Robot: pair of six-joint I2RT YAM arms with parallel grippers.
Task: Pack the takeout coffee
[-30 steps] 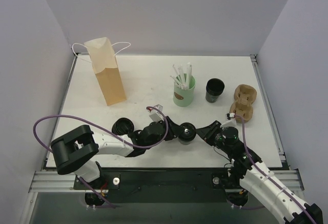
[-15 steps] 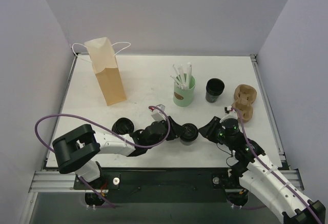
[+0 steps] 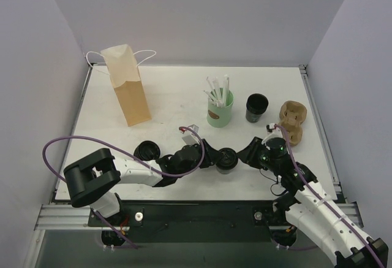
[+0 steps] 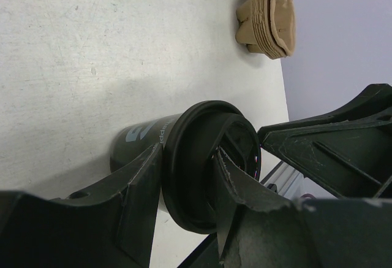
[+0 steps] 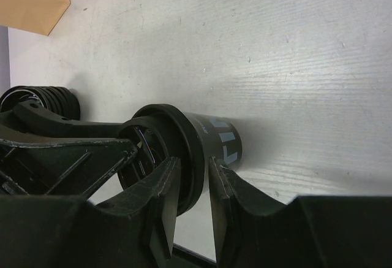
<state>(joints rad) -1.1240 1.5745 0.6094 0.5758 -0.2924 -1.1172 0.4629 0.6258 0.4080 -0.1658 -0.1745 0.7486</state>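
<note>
The takeout coffee [image 3: 226, 159] is a black paper cup [image 5: 223, 142] with a black lid [image 4: 184, 176]. It stands upright on the white table near the front edge. From the left, my left gripper [image 3: 215, 157] is shut on the lid's rim [image 4: 187, 154], with one finger below the rim and the other over the lid's top. From the right, my right gripper [image 3: 244, 153] straddles the same rim [image 5: 193, 162] with its jaws narrowly apart. A sliver of table shows beside one finger, so it does not clamp.
A tan paper bag [image 3: 125, 84] stands at the back left. A mint-green cup of straws [image 3: 219, 111], an open black cup [image 3: 256, 107] and brown pulp carriers [image 3: 291, 121] sit behind the coffee. A stack of black lids [image 3: 147, 151] lies beside the left arm.
My right gripper's jaws have parted a little, and its wrist has swung away from the table's front edge. The left gripper keeps its hold, and the cup has barely shifted.
</note>
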